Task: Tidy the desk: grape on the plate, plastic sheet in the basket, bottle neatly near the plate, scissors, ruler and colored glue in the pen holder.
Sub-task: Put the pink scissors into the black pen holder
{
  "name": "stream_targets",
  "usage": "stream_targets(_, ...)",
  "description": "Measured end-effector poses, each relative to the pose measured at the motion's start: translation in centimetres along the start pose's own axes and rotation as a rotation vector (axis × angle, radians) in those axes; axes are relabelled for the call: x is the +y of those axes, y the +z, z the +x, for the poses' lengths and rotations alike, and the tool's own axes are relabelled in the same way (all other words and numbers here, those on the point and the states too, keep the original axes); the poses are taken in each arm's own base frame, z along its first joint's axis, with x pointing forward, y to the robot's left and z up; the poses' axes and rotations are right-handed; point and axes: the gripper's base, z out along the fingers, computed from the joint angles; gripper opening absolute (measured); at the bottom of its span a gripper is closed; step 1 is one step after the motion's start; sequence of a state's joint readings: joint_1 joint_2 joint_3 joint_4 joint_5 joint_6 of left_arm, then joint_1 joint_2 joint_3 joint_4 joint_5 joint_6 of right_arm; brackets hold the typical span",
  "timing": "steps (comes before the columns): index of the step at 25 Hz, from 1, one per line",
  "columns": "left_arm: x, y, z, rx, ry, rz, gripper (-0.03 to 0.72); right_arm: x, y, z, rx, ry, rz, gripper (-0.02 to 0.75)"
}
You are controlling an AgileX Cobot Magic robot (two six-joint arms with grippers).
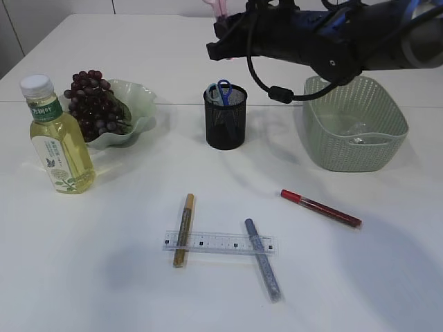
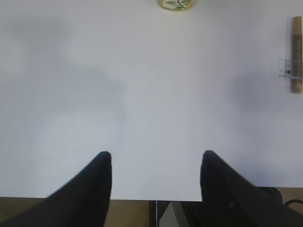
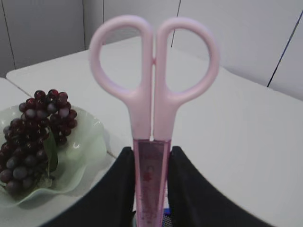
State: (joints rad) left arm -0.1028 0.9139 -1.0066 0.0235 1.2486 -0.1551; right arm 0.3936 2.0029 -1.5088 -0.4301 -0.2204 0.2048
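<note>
**Pink scissors gripped above the pen holder, glue pens and ruler loose on the desk**

At far left a bottle (image 1: 59, 138) stands upright, just in front of the plate (image 1: 142, 104), which holds the grapes (image 1: 93, 104). The left gripper (image 2: 155, 175) hovers over bare desk (image 1: 104, 277) near its front edge; its fingers are spread apart with nothing between them.

In the middle foreground a clear ruler (image 1: 219, 243) lies crosswise. A gold glue pen (image 1: 183, 229) and a blue glue pen (image 1: 262, 259) both cross it, though which lies on top I cannot tell. Behind them stands the black mesh pen holder (image 1: 225, 117) with blue scissors (image 1: 223, 90) already inside.

The right arm reaches in from the right above the holder. The right gripper (image 3: 151, 163) is clamped on the blade end of the pink scissors (image 3: 152, 94), whose handles point up.

Right of centre a red glue pen (image 1: 320, 207) lies at an angle. At far right the green basket (image 1: 353, 149) holds the plastic sheet (image 1: 360, 131).
</note>
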Motion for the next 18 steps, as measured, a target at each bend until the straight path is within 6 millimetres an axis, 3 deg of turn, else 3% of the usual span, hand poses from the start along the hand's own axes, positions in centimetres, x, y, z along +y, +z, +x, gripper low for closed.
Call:
stream_targets(4, 0.0, 0.0, 0.0, 0.0, 0.0, 0.0, 0.435, -0.1, 0.8, 0.9, -0.069, 0.008, -0.019, 0.184)
stream_targets(8, 0.0, 0.0, 0.0, 0.0, 0.0, 0.0, 0.435, 0.5, 2.2, 3.0, -0.102, -0.003, -0.054, 0.184)
stream_targets(18, 0.0, 0.0, 0.0, 0.0, 0.0, 0.0, 0.435, 1.0, 3.8, 6.4, -0.079, -0.035, -0.064, 0.183)
